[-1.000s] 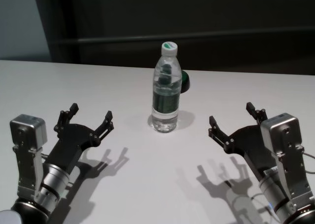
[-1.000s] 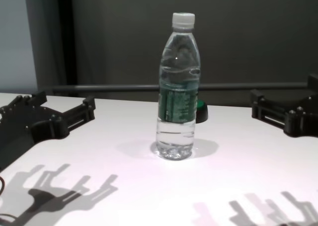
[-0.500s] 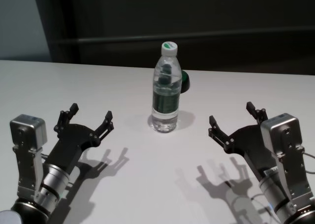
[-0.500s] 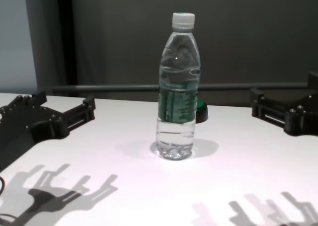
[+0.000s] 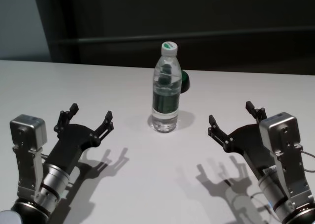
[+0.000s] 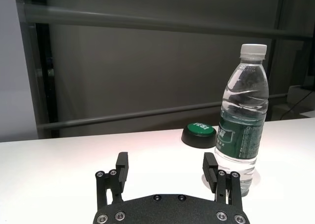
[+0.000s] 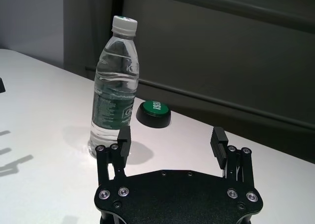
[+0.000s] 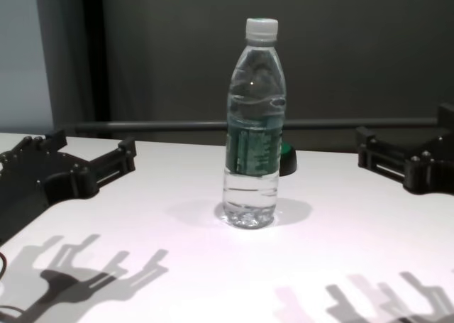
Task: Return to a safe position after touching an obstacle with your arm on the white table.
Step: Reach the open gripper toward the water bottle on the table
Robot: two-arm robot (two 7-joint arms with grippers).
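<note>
The clear water bottle (image 5: 166,91) with a white cap and dark green label stands upright in the middle of the white table (image 5: 98,81). It also shows in the chest view (image 8: 254,124), the left wrist view (image 6: 242,115) and the right wrist view (image 7: 114,96). My left gripper (image 5: 91,113) is open and empty, hovering over the table to the near left of the bottle, clear of it. My right gripper (image 5: 230,113) is open and empty to the near right, also clear of the bottle. Neither arm touches the bottle.
A small black-based button with a green top (image 5: 184,81) sits on the table just behind and to the right of the bottle, also seen in the left wrist view (image 6: 199,134). A dark wall with a horizontal rail runs behind the table's far edge.
The right arm has drifted very slightly toward the left. The left arm and the bottle have not moved.
</note>
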